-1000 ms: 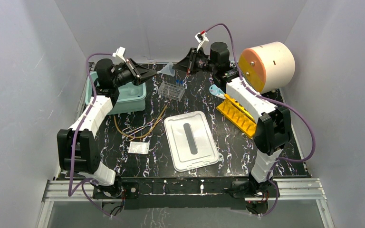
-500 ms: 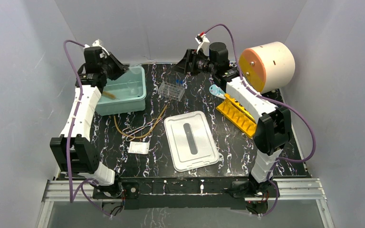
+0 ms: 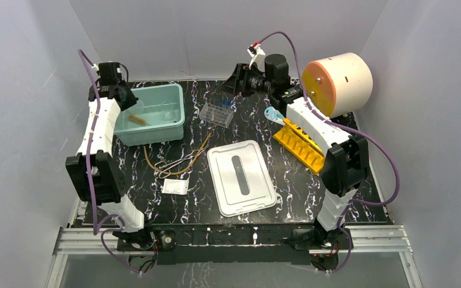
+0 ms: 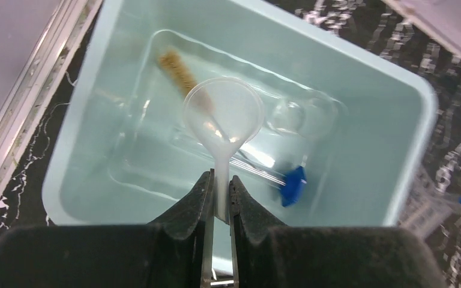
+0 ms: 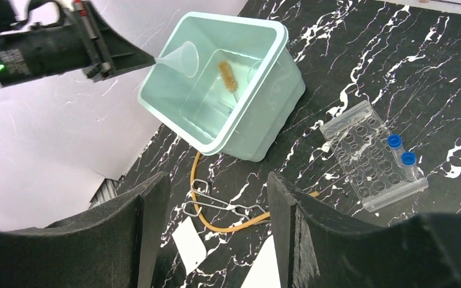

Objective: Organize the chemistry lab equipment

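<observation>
Pinching the thin stem suits the clear funnel [image 4: 223, 111], which looks light, slippery and easy to crack, so the left gripper [image 4: 219, 183] holds it there above the teal bin [image 4: 384, 150] while the right gripper [image 5: 217, 198] is wide and empty.

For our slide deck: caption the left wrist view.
Left hand grips a clear funnel by its stem over the teal bin.

- The desk [image 3: 288, 192] is black with white marble veining.
- The bin [image 3: 177, 126] is pale teal.
- The funnel [image 4: 223, 111] is clear, and the brush [image 4: 177, 65] has tan bristles.
- The tube cap [image 4: 293, 183] is blue.
- The rack [image 3: 303, 151] is yellow, and the tubing [image 5: 238, 229] is tan.
- The drum [image 3: 351, 78] is cream with an orange face.
</observation>
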Robot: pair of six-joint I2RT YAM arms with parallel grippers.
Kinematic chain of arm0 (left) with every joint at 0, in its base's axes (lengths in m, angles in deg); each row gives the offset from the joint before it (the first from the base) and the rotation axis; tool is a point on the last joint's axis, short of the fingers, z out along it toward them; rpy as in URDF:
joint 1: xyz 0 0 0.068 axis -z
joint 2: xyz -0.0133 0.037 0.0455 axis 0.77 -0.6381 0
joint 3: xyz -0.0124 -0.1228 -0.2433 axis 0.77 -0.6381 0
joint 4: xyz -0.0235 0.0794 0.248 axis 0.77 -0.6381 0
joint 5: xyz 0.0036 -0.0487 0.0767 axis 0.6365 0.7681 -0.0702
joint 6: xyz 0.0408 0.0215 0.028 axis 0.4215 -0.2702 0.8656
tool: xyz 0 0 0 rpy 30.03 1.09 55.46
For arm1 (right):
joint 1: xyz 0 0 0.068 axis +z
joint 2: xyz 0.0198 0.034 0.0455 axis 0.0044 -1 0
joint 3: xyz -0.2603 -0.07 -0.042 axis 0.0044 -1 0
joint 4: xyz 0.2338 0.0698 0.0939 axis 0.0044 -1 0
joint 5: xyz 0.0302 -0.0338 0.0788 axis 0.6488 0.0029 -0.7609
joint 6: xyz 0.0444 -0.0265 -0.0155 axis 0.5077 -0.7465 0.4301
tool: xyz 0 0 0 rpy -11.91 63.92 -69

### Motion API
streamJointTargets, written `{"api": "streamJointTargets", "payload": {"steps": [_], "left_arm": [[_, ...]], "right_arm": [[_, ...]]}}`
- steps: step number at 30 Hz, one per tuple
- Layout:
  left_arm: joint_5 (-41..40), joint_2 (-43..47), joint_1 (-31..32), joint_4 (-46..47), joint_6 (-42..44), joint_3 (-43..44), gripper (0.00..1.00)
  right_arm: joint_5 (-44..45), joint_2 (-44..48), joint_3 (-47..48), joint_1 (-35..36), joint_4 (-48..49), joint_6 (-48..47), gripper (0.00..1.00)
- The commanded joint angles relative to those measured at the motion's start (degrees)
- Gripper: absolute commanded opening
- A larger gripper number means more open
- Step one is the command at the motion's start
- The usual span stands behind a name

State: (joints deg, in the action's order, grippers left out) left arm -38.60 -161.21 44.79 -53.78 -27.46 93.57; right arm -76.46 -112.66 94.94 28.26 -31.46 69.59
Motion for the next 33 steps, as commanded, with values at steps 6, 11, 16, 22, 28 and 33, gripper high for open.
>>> {"api": "streamJointTargets", "payload": {"steps": [6, 11, 16, 22, 28, 33], "left_arm": [[1.28, -12.78, -4.5, -3.75, 2.79, 7.54, 0.0], [-0.45, -19.75, -5.07, -5.08, 4.81, 13.61, 0.0], [-0.76, -24.07, -5.17, -5.86, 5.53, 17.61, 0.0], [-4.17, -25.99, -5.16, -6.97, 5.12, 19.51, 0.06], [-5.11, -26.56, -5.16, -7.66, 5.56, 21.99, 0.28], [-5.73, -24.38, -5.16, -8.23, 5.06, 22.1, 0.38]], "right_arm": [[-0.34, 3.4, 0.58, -0.13, -3.28, -2.5, 0.66], [-0.32, 4.67, -1.39, -0.17, -3.84, -4.87, 0.69], [-0.62, 4.33, -1.85, -0.14, -3.46, -5.03, 0.69], [-0.36, 3.76, -1.76, -0.14, -3.76, -5.86, 0.7], [0.8, 1.38, 0.78, -0.19, -7.66, -6.37, 0.71], [-1.07, -1.29, 3.89, 0.62, -10.9, -6.46, 0.71]]}}
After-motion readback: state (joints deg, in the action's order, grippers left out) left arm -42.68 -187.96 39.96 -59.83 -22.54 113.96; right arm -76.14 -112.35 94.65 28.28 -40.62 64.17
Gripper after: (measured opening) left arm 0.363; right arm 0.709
